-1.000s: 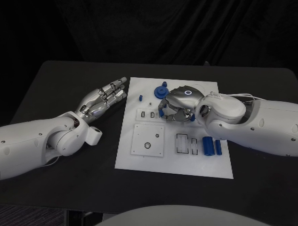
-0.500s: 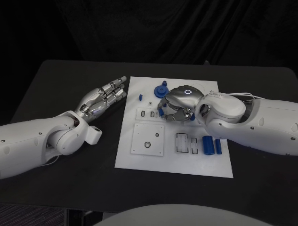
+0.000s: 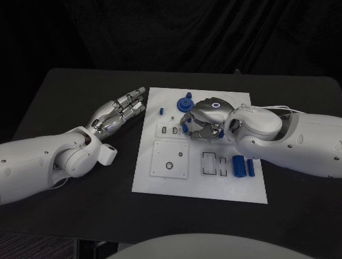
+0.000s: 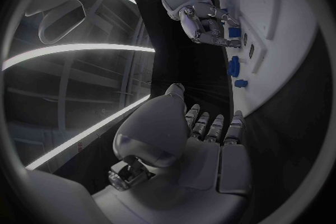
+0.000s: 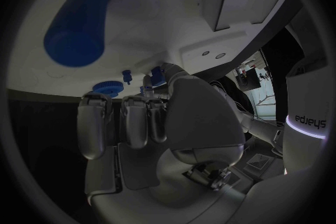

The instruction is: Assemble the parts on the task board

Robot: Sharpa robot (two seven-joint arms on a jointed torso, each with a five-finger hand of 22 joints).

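The right robot hand (image 3: 202, 120) curls over a small blue part (image 3: 188, 129) on the task board (image 3: 204, 183), apparently pinching it. Rigid, light, probably slippery plastic: grip its sides. The left robot hand (image 3: 121, 110) hovers open beside the board.

White task board (image 3: 198, 191) is lying mid-table on the black table (image 3: 61, 97). The right hand (image 3: 202, 121) is curling its fingers down over the board's upper middle with a small blue part (image 3: 186, 129) at its fingertips; whether it is gripping it is unclear. The left hand (image 3: 120, 112) is hovering above the table just beside the board's left edge, fingers extended, while a blue gear (image 3: 185, 103) and two blue cylinders (image 3: 243, 166) are sitting on the board.
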